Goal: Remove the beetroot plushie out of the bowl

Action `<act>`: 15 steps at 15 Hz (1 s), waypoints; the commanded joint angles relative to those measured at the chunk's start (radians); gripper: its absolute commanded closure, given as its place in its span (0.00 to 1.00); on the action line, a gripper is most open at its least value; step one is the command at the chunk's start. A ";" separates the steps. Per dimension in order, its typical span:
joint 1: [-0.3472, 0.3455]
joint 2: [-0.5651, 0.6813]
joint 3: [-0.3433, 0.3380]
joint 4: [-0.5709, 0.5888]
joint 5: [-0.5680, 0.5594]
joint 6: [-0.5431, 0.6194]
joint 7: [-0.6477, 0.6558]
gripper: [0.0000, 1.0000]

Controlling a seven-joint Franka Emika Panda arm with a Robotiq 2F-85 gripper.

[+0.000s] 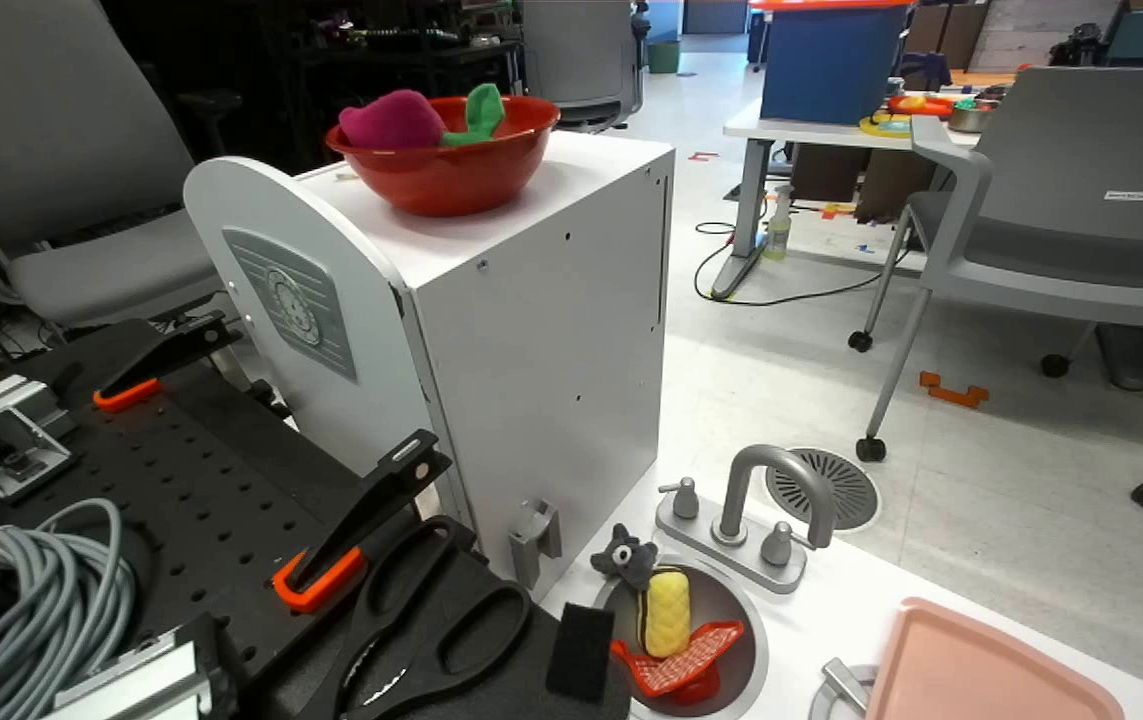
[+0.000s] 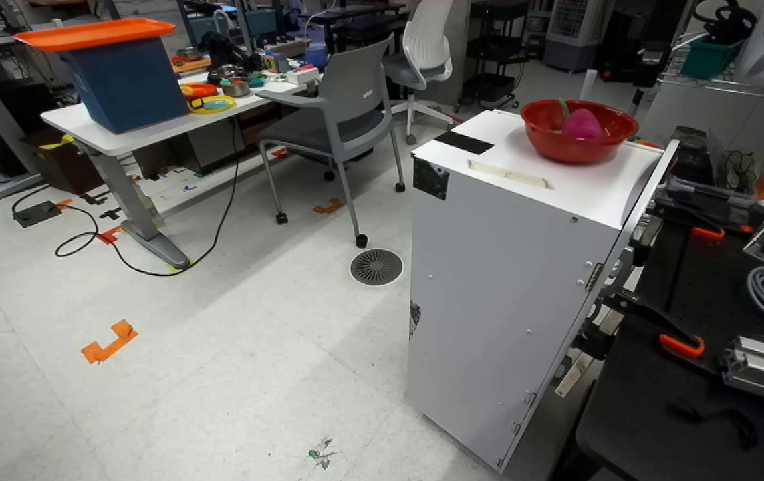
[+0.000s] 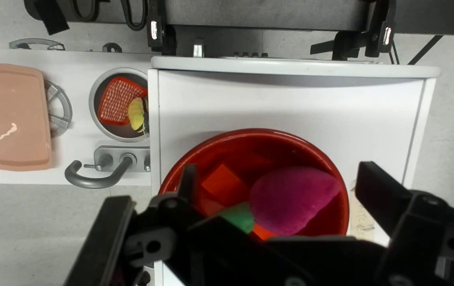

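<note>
The beetroot plushie has a magenta body and green leaves. It lies in the red bowl in both exterior views, with its body (image 1: 393, 122) (image 2: 582, 125) showing above or near the rim. The red bowl (image 1: 446, 185) (image 2: 572, 150) stands on top of a white cabinet. In the wrist view my gripper (image 3: 277, 169) is open and empty, its fingers wide apart over the bowl (image 3: 254, 139). The plushie (image 3: 290, 200) shows between the fingers, and its green part is partly hidden by the gripper. The gripper is not seen in the exterior views.
The white cabinet (image 1: 551, 330) has a raised rounded panel (image 1: 221, 210) along one edge. Below it are a toy sink (image 1: 751, 660) with small toys, a grey faucet (image 1: 781, 460) and a pink tray (image 1: 991, 670). A black table with clamps (image 1: 371, 510) stands beside the cabinet.
</note>
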 commanded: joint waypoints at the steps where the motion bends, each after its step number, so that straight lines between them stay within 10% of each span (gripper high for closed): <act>1: 0.000 -0.012 0.010 -0.001 -0.007 -0.028 0.033 0.00; 15: -0.009 0.003 0.002 0.025 0.045 -0.014 0.194 0.00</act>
